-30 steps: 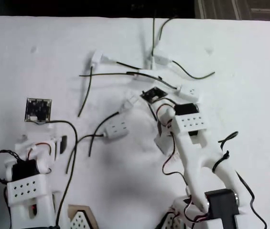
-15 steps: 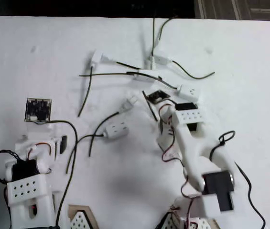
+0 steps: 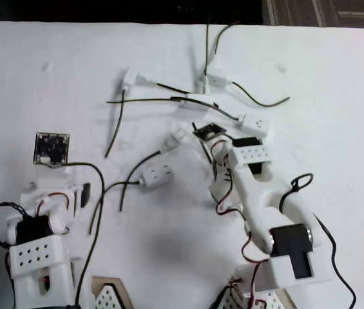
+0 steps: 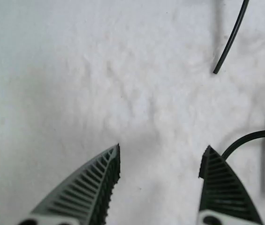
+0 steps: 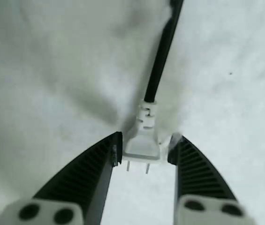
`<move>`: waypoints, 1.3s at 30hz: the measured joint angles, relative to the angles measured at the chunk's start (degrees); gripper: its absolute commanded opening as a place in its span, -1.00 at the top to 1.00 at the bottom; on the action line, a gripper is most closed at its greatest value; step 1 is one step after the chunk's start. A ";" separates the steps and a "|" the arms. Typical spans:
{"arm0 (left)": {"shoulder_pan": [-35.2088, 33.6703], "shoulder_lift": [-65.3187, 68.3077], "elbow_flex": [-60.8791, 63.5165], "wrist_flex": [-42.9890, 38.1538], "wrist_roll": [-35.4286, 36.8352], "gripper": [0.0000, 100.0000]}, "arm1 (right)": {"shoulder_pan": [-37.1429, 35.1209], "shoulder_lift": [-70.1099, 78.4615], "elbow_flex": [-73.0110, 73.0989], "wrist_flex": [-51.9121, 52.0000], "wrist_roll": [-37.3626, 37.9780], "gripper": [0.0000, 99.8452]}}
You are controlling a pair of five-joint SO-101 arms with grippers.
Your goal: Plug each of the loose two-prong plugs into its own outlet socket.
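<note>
Plug not yet held, prongs free
My right gripper (image 5: 146, 136) is open around the two-prong plug's body, cord (image 5: 162, 51) trailing across the table (image 5: 226, 70); it looks light, rigid, probably slippery plastic.

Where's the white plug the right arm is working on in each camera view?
Right wrist view: white plug centred between the right gripper fingers, prongs toward the camera.
High view: tucked under the right arm's wrist, right of centre.
Left wrist view: left gripper above the white table, black wires alongside.
Shared landmark: the plug's black cord.
</note>
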 measured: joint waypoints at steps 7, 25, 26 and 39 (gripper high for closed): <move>0.00 0.00 0.00 0.00 0.00 0.45 | 2.11 -3.34 -4.13 6.07 0.09 0.68; 0.00 0.00 0.00 0.00 0.00 0.45 | -1.23 11.60 -5.10 3.16 -0.62 0.68; 0.00 0.00 0.00 0.00 0.00 0.45 | -1.76 12.13 -5.27 3.16 -1.67 0.68; 0.00 0.00 0.00 0.00 0.00 0.45 | -2.46 13.10 -5.89 2.73 -4.22 0.97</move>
